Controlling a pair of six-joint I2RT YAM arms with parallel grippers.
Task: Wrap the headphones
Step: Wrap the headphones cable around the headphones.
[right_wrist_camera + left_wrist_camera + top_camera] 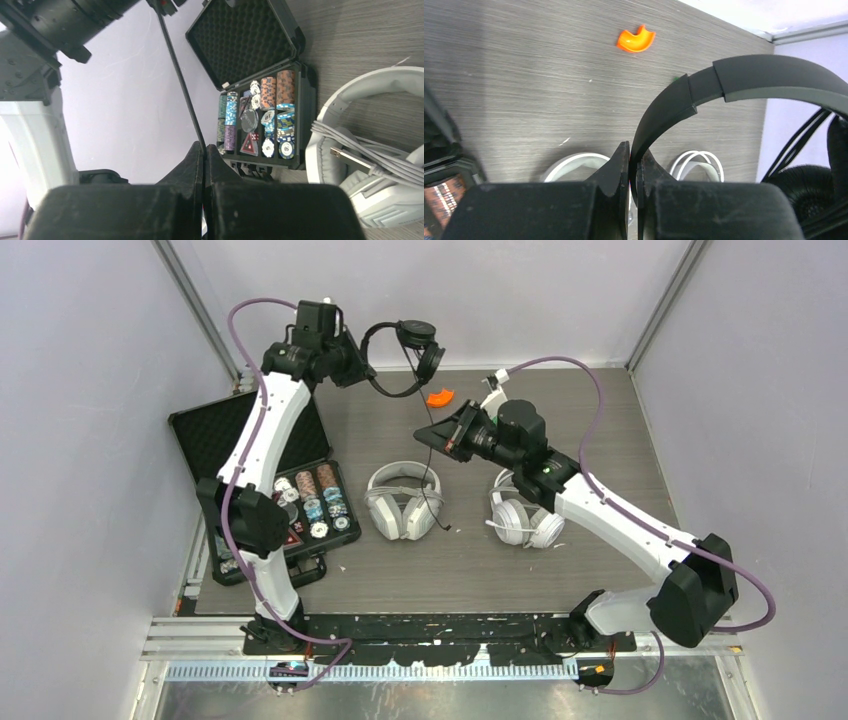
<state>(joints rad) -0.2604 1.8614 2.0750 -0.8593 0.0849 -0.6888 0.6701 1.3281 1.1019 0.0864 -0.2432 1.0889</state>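
While raised above the worktop (450,570), black headset (408,352): one, band clamped in left hand (634,150)
Black cable (182,82): one, pinched by right hand (205,150)
Over-ear headsets, flat on worktop: two, middle headset (403,505) and right headset (525,520)
Chip case (262,440): one, open
Worktop: grey wood-grain
Walls: pale lilac

This looks like a robotics lab test cell. Plain pale lilac panels (90,390) in metal framing (195,300) box in a grey wood-grain table (560,550); two white-and-black arms (262,430) are bolted to a black base plate (440,630) beside a slotted aluminium rail (430,672). Unrelated props lie out: a poker-chip case (205,435), headphones (403,502), and an orange piece (439,397) too small to identify.
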